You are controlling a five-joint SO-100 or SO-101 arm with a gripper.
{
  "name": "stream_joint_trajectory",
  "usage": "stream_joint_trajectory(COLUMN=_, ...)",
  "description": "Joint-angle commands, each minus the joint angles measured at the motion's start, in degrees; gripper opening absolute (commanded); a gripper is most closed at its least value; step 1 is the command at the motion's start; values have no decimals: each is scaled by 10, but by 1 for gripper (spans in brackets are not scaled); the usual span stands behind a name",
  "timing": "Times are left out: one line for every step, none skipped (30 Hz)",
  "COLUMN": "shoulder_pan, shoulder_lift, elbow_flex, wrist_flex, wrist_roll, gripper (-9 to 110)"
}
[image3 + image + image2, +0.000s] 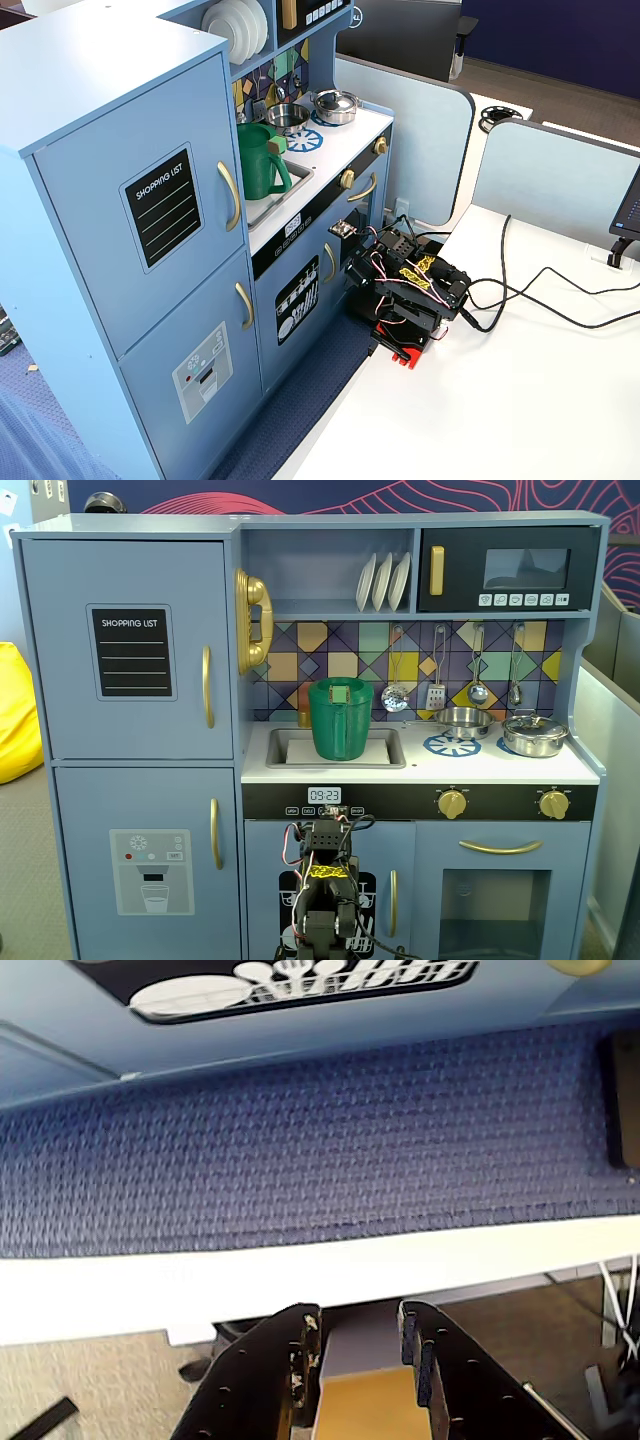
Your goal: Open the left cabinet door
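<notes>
The left cabinet door [130, 650] is pale blue-grey with a black "SHOPPING LIST" panel and a vertical gold bar handle [207, 687]. It is shut, and it also shows in the other fixed view [150, 200]. The arm [405, 290] sits folded low on the white table in front of the kitchen's lower middle, far below and right of that door. In the wrist view my gripper [357, 1312] points down over the table edge. Its jaws stand slightly apart, and a grey and yellow surface shows in the gap. The door is out of the wrist view.
Below it is the blue door with the dispenser graphic [150, 870]. The small door with a dish graphic [300, 980] is just ahead of the arm. A green pitcher [340, 720] stands in the sink. Cables [530, 290] lie on the white table [520, 400]. Blue carpet [320, 1140] lies below.
</notes>
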Motion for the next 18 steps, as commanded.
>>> stream_joint_trajectory(shoulder_pan=-33, shoulder_lift=-2, elbow_flex=-4, wrist_flex=4, wrist_roll=12, gripper=1)
stream_joint_trajectory(shoulder_pan=-45, shoulder_lift=-2, elbow_flex=-10, wrist_flex=-30, wrist_roll=21, gripper=1)
stream_joint_trajectory(shoulder_pan=-60, shoulder_lift=-2, elbow_flex=-18, wrist_flex=-65, wrist_roll=33, gripper=2)
stream_joint_trajectory(shoulder_pan=-76, shoulder_lift=-3, elbow_flex=-32, wrist_flex=-99, wrist_roll=40, gripper=3)
stream_joint_trajectory(shoulder_pan=-95, shoulder_lift=-4, elbow_flex=-43, wrist_flex=-140, wrist_roll=42, gripper=4)
stream_joint_trajectory(shoulder_pan=-113, shoulder_lift=-6, elbow_flex=-54, wrist_flex=-178, wrist_roll=29, gripper=4)
stream_joint_trajectory(shoulder_pan=-131, shoulder_lift=-11, elbow_flex=-68, wrist_flex=-214, wrist_roll=13, gripper=4)
stream_joint_trajectory(shoulder_pan=-148, shoulder_lift=-19, elbow_flex=-80, wrist_flex=-250, wrist_roll=-2, gripper=4)
stream_joint_trajectory(shoulder_pan=-164, shoulder_lift=-30, elbow_flex=-96, wrist_flex=-287, wrist_roll=-7, gripper=4)
stream_joint_trajectory(shoulder_pan=-182, shoulder_lift=-45, elbow_flex=-114, wrist_flex=-319, wrist_roll=-3, gripper=5)
stream_joint_trajectory(shoulder_pan=-201, shoulder_lift=-62, elbow_flex=-140, wrist_flex=-340, wrist_roll=0, gripper=6)
stream_joint_trajectory(shoulder_pan=-221, shoulder_lift=-80, elbow_flex=-168, wrist_flex=-354, wrist_roll=1, gripper=7)
stream_joint_trajectory(shoulder_pan=-242, shoulder_lift=-96, elbow_flex=-195, wrist_flex=-365, wrist_roll=-2, gripper=8)
stream_joint_trajectory(shoulder_pan=-263, shoulder_lift=-111, elbow_flex=-223, wrist_flex=-373, wrist_roll=-3, gripper=9)
stream_joint_trajectory(shoulder_pan=-280, shoulder_lift=-127, elbow_flex=-253, wrist_flex=-374, wrist_roll=-7, gripper=9)
stream_joint_trajectory(shoulder_pan=-296, shoulder_lift=-144, elbow_flex=-283, wrist_flex=-374, wrist_roll=-15, gripper=9)
stream_joint_trajectory(shoulder_pan=-309, shoulder_lift=-163, elbow_flex=-312, wrist_flex=-374, wrist_roll=-27, gripper=10)
stream_joint_trajectory(shoulder_pan=-320, shoulder_lift=-182, elbow_flex=-339, wrist_flex=-374, wrist_roll=-46, gripper=10)
